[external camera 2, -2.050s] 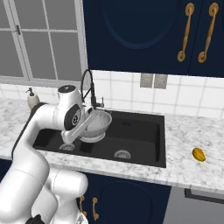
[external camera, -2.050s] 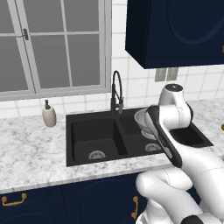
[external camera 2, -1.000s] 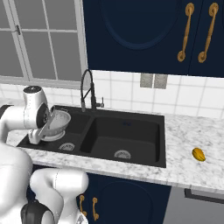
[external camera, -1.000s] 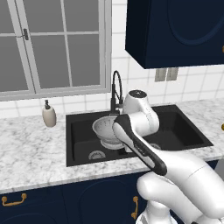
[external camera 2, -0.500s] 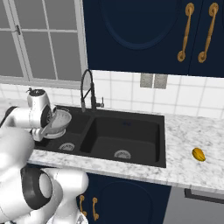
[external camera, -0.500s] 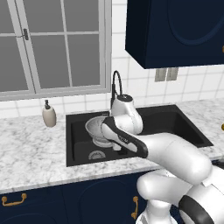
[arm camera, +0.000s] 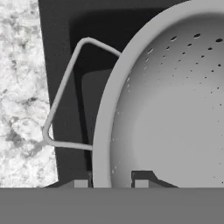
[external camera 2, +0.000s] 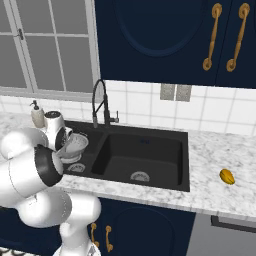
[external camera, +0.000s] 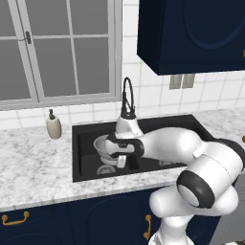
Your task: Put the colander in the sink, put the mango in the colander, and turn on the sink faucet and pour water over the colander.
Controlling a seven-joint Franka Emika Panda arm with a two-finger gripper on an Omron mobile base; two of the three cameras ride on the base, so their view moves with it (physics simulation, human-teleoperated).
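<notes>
**Colander held over the left basin, not yet set down**

The gripper (arm camera: 111,183) is clenched on the rim of the colander (external camera: 106,147); in the hand view the two dark fingertips (arm camera: 80,183) straddle the rim edge, one outside the bowl and one inside, with the wire side handle (arm camera: 61,94) looping off to the outer side; the bowl's perforated inside spreads away from the fingers towards the far side of that view. In both base views the colander hangs over the left basin of the sink (external camera: 158,122), tilted, its open mouth turned partly up and sideways rather than level; I cannot tell whether its ring base touches the basin floor, though it looks clear of it. The sink faucet (external camera 2: 101,103) rises just behind the divider between the basins, near the colander and to its right side. The mango (external camera 2: 227,176) lies on the marble counter (external camera 2: 222,150) well to the right of the sink, far apart from the hand.

The relation that matters: the bowl sits beyond and below the fingers, so lowering and levelling it should, in my judgement, bring the base flat onto the basin floor by the drain (external camera 2: 76,168); letting go while it is tilted risks it rolling onto its side.
</notes>
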